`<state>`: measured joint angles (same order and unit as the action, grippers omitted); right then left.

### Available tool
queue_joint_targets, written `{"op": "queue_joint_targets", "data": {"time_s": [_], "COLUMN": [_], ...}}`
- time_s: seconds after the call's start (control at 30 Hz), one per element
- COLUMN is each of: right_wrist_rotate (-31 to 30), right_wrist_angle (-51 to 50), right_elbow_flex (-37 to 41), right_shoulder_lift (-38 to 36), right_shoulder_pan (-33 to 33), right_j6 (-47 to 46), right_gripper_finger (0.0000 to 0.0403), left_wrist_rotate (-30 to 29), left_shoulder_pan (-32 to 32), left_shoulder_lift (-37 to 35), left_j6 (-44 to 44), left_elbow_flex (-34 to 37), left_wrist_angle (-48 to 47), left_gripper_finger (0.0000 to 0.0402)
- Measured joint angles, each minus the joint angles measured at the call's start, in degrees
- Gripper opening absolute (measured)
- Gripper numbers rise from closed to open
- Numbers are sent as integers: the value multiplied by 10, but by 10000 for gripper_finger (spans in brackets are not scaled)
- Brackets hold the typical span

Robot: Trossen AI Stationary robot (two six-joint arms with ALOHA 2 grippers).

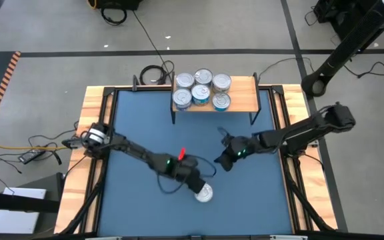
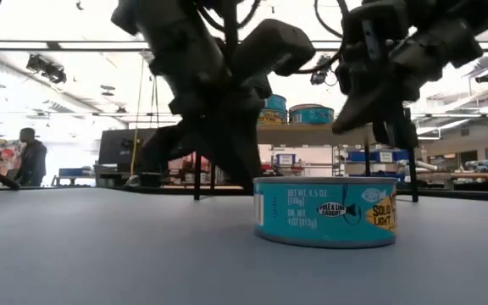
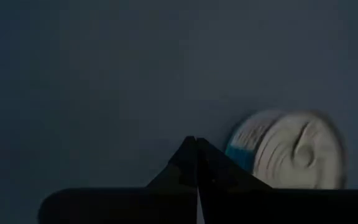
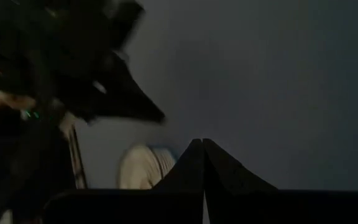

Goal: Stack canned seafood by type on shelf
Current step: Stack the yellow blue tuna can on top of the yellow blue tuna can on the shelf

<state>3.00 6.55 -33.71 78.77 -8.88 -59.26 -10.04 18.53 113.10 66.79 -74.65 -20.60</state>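
One tin (image 1: 204, 193) with a silver lid and a teal side label stands flat on the blue table near its near edge; it also shows in the low view (image 2: 324, 212). My left gripper (image 1: 195, 181) is shut and hovers just beside this tin (image 3: 288, 149), its fingertips (image 3: 196, 146) a little apart from it. My right gripper (image 1: 223, 160) is shut too and hangs above the table, on the far right side of the tin (image 4: 145, 168). The light-wood shelf (image 1: 244, 100) at the far edge carries several tins (image 1: 202, 90) in two rows.
Wooden strips (image 1: 92, 133) edge the blue table on both sides. A small red piece (image 1: 183, 154) shows on my left arm. The shelf's black legs (image 1: 173, 117) stand on the far part of the mat. People (image 2: 30, 157) stand in the room beyond.
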Motion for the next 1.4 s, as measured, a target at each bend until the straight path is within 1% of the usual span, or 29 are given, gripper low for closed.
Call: {"op": "queue_joint_targets", "data": {"time_s": [0.07,0.13,0.2,0.27,0.3,0.33,0.43,0.5,0.57,0.67,0.8,0.97,1.03,1.2,1.4], "right_wrist_rotate": [0,10,16,14,10,4,-26,-51,-79,-102,-118,-124,-125,-124,-124], "right_wrist_angle": [-21,-34,-46,-57,-59,-63,-78,-83,-88,-95,-101,-106,-105,-109,-113], "right_elbow_flex": [0,0,0,0,0,0,0,0,0,0,0,0,0,0,0], "right_shoulder_lift": [-38,-76,-111,-137,-148,-156,-165,-160,-156,-152,-146,-142,-143,-144,-144], "right_shoulder_pan": [17,25,24,15,10,5,-13,-25,-39,-57,-71,-75,-75,-76,-77], "right_j6": [6,26,56,69,73,77,86,76,61,54,53,48,48,52,63], "right_gripper_finger": [5,5,5,4,4,4,5,5,4,3,5,3,2,5,2], "left_wrist_rotate": [48,94,132,160,158,143,83,58,49,44,1,-6,-3,10,8], "left_shoulder_pan": [-18,-22,-13,4,16,27,56,66,74,88,99,91,88,79,53], "left_shoulder_lift": [-6,-24,-52,-83,-98,-110,-124,-112,-88,-60,-42,-23,-10,17,32], "left_j6": [-11,-35,-61,-110,-126,-127,-114,-107,-97,-123,-168,-191,-198,-197,-188], "left_elbow_flex": [0,0,0,0,0,0,-1,-1,0,1,0,0,0,0,0], "left_wrist_angle": [0,-9,-26,-32,-26,-25,-15,-20,-14,28,82,92,113,172,182], "left_gripper_finger": [0,0,0,0,0,0,0,0,0,0,0,0,0,0,0]}}
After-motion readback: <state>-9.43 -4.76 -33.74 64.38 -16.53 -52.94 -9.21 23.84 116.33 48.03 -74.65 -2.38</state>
